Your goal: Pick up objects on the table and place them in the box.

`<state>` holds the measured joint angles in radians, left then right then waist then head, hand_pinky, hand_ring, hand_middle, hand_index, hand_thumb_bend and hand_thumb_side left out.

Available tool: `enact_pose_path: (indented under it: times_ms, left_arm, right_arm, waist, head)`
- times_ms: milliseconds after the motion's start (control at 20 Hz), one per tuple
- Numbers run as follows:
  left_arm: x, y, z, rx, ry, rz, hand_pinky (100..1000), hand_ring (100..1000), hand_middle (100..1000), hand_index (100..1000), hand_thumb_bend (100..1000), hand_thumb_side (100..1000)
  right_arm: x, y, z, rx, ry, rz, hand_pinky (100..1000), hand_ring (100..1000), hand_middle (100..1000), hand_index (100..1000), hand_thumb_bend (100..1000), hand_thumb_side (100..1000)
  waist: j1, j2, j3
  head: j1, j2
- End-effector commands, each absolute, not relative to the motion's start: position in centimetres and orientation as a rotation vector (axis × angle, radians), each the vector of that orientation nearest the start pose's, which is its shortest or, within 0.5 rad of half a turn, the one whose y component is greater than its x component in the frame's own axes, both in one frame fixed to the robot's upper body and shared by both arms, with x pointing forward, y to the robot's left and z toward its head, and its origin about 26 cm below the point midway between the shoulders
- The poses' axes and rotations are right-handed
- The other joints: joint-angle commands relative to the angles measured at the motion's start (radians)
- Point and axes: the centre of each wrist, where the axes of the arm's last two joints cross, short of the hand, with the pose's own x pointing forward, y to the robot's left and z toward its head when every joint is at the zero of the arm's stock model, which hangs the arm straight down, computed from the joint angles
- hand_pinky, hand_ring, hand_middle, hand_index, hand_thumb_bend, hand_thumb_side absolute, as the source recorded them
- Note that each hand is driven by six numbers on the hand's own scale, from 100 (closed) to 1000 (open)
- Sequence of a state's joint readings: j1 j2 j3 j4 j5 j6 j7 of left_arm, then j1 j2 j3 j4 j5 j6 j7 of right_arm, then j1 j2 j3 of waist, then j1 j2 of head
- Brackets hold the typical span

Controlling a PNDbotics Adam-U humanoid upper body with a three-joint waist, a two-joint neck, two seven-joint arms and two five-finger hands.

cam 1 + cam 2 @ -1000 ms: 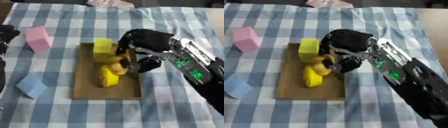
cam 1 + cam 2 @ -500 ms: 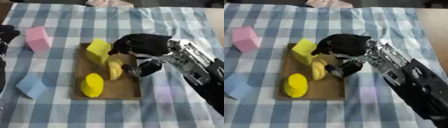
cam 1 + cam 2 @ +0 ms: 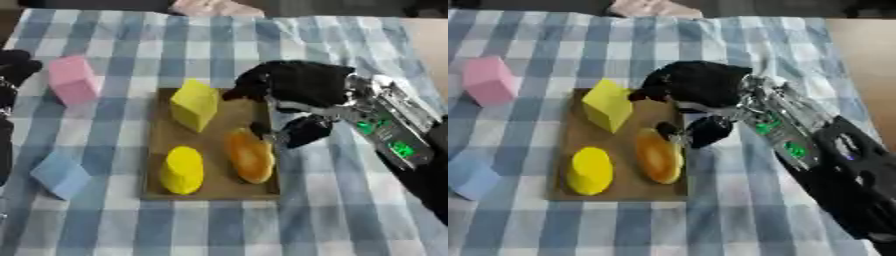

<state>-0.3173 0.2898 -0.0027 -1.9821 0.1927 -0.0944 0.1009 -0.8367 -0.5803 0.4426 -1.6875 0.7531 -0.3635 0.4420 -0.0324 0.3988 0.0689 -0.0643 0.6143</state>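
Right, the right hand (image 3: 293, 92) hangs over the far right corner of the shallow brown box (image 3: 210, 187), fingers loosely curled and holding nothing. Just below its thumb lies an orange oval piece (image 3: 249, 155); to its left a yellow block (image 3: 194, 104), and nearer us a yellow cylinder (image 3: 183, 169). Well left of the hand, on the checked desk (image 3: 131, 40), sit a pink block (image 3: 73, 80) and a blue block (image 3: 59, 175). The left hand (image 3: 16, 66) shows dark at the left edge, and I cannot tell its state.

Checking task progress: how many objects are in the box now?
3. A yellow block at the box's far left, a yellow cylinder near left, an orange oval piece near right. The right hand covers the far right corner, so something may be hidden there.
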Motion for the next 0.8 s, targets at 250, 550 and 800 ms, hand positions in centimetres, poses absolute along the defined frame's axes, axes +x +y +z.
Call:
enact_pose_path:
  times_ms: [250,550,800]
  left_arm:
    - [30.1,25.5,20.5,-0.05,-2.391,-0.133,929,745,680,840,100,734]
    - [30.1,25.7,20.7,-0.033,-2.402,-0.147,928,745,681,841,100,722]
    - [30.2,26.4,21.7,0.042,-2.435,-0.239,924,747,685,846,100,681]
  right_arm:
    - [33.1,-20.5,32.0,0.923,2.382,-2.008,855,807,733,922,100,199]
    - [29.9,-23.2,34.9,0.931,2.556,-1.778,856,788,727,923,100,210]
    - [29.4,-26.3,35.2,0.911,2.739,-1.576,856,763,715,911,100,307]
  waist:
    - [0.005,-0.041,-0.011]
    - [0.013,-0.046,-0.024]
    - [0.022,-0.043,-0.034]
  head:
    - [0.014,-0.005]
    - [0.029,-0.003]
    - [0.04,-0.004]
